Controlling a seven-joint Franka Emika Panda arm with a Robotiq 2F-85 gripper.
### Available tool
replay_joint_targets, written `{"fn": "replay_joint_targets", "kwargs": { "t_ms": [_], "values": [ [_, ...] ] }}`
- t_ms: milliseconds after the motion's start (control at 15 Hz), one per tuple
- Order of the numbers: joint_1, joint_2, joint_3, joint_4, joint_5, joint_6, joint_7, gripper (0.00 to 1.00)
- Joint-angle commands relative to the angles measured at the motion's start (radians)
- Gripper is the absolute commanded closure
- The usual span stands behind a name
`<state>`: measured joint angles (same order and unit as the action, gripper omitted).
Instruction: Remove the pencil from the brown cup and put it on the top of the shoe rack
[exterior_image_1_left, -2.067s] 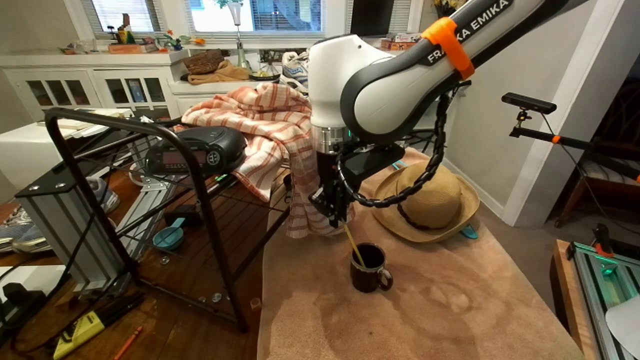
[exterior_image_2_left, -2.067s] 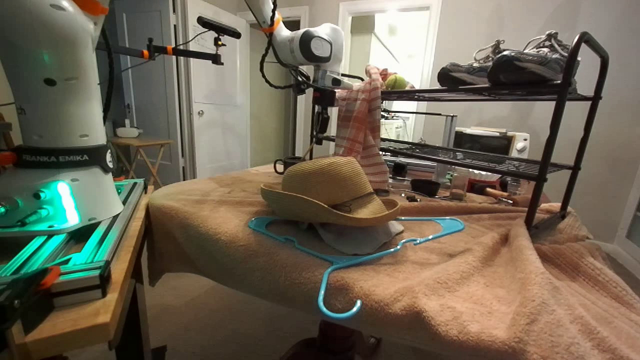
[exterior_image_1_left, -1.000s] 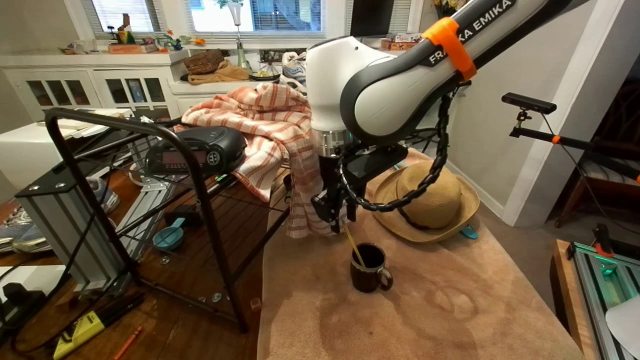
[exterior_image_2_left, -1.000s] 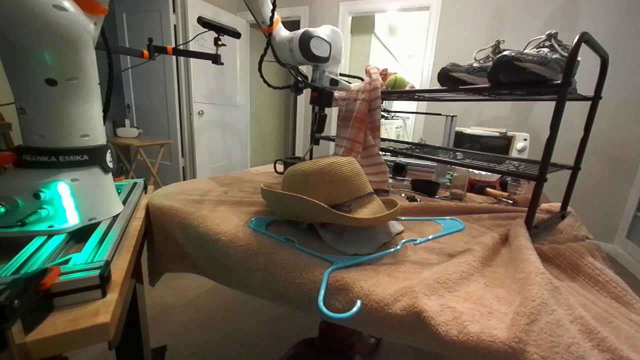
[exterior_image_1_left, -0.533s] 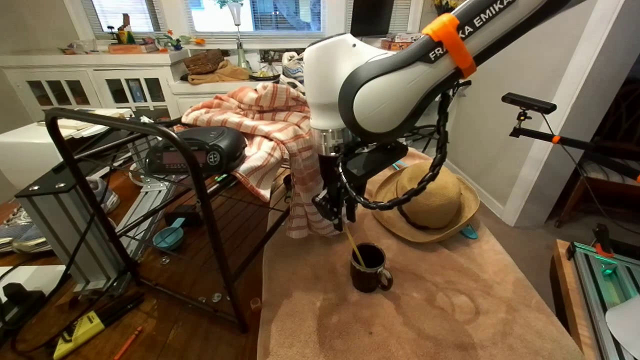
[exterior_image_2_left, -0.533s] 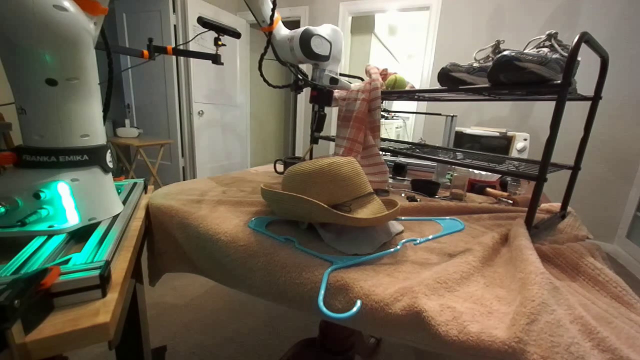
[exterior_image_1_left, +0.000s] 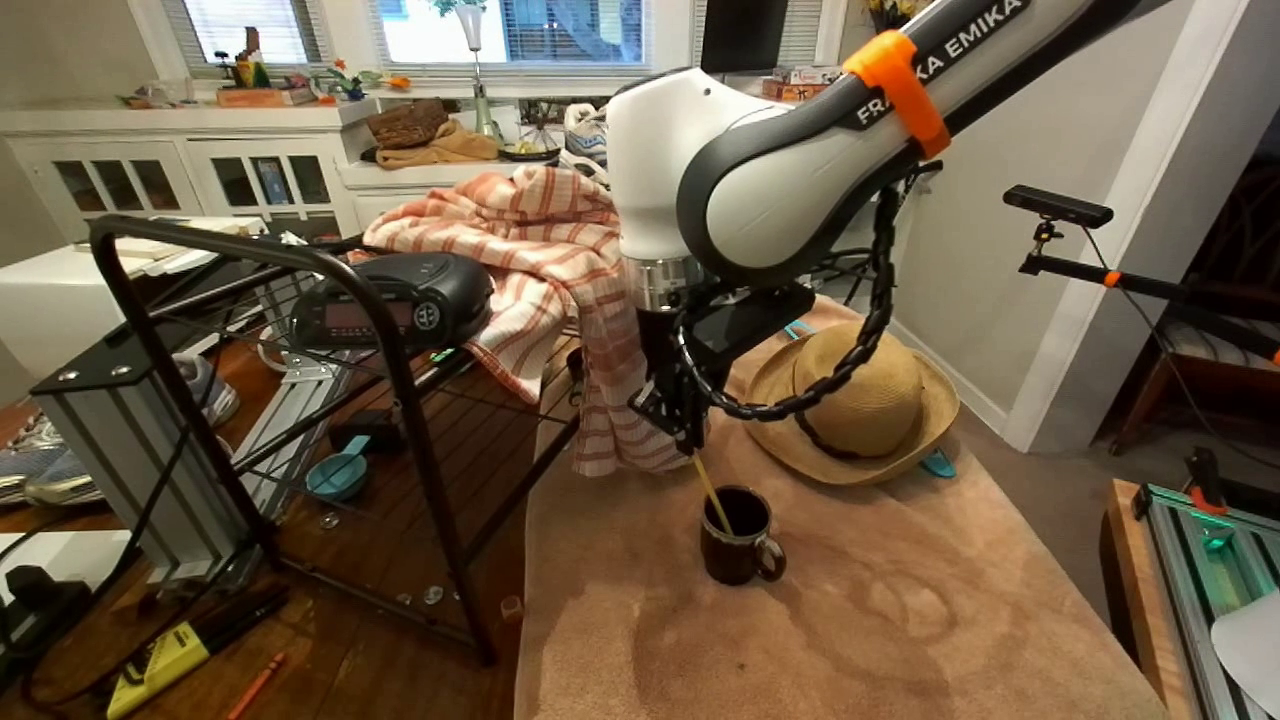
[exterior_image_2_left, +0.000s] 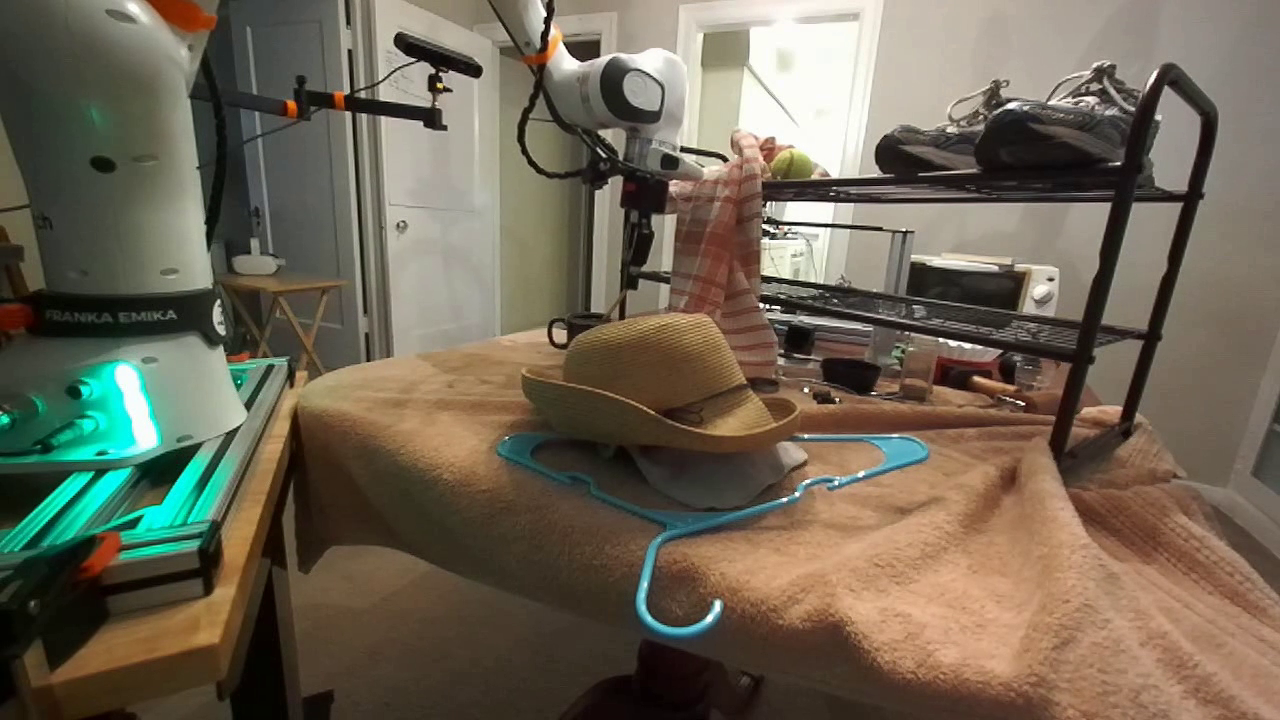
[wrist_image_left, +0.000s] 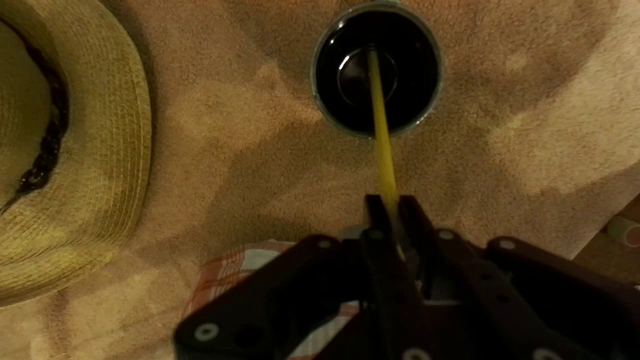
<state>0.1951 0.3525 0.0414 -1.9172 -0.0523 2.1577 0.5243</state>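
The pencil (exterior_image_1_left: 709, 484) is a thin yellow stick leaning in the dark brown cup (exterior_image_1_left: 735, 562), its lower end inside and its upper part over the rim. In the wrist view the pencil (wrist_image_left: 382, 140) runs from the cup (wrist_image_left: 436, 70) up between my fingertips. My gripper (wrist_image_left: 390, 201) is shut on the pencil's upper part; in an exterior view the gripper (exterior_image_1_left: 690, 446) is above and beside the cup. The straw hat partly hides the cup (exterior_image_2_left: 577, 324) in an exterior view. The black shoe rack (exterior_image_2_left: 1105, 245) shows in both exterior views, its frame (exterior_image_1_left: 405, 400) left of the cup in one and right of it in the other.
A straw hat (exterior_image_1_left: 862, 395) lies beside the cup, with a blue hanger (exterior_image_2_left: 690, 520) by it. A checked cloth (exterior_image_1_left: 600, 300) hangs off the rack close to my gripper. A clock radio (exterior_image_1_left: 390, 300), shoes (exterior_image_2_left: 1050, 135) and a ball (exterior_image_2_left: 791, 165) sit on the rack.
My gripper's fingers have closed from apart to together around the pencil, after a small shift of the arm. The cup and pencil show no clear movement.
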Motion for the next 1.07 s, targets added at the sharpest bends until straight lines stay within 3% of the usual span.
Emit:
{"fn": "replay_joint_targets", "kwargs": {
  "t_ms": [0, 400, 1000],
  "values": [
    [0.012, 0.013, -0.008, 0.021, -0.015, -0.028, 0.018, 1.0],
    [0.012, -0.043, 0.0, 0.016, -0.004, -0.053, 0.013, 0.98],
    [-0.031, -0.303, 0.005, -0.063, 0.018, -0.032, 0.051, 0.98]
  ]
}}
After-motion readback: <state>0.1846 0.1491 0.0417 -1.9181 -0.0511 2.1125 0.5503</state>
